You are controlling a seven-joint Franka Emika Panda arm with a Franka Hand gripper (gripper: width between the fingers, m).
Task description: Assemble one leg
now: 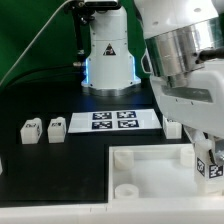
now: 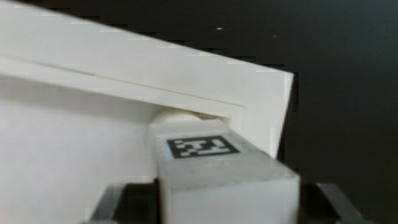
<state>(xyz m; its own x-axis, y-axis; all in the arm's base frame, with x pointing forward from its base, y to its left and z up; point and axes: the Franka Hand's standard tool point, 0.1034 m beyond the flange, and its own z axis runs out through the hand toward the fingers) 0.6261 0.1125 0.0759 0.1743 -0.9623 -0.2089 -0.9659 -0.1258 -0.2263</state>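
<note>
On the tabletop (image 1: 40, 170), left of the panel (image 1: 150, 172) in the exterior view, we saw two spare legs (image 1: 42, 129) lying loose beside the marker board (image 1: 112, 120). Over the panel's right corner the claw (image 2: 217, 200) was clamped on the leg (image 2: 208, 160), its tip at a socket. We judged the insertion begun but unfinished; seating remained. We saw no containers.

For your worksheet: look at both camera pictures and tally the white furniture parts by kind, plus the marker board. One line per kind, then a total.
Loose legs on the table: 3
Leg held in the end effector: 1
Large square panel: 1
Marker board: 1
Total: 6
</note>
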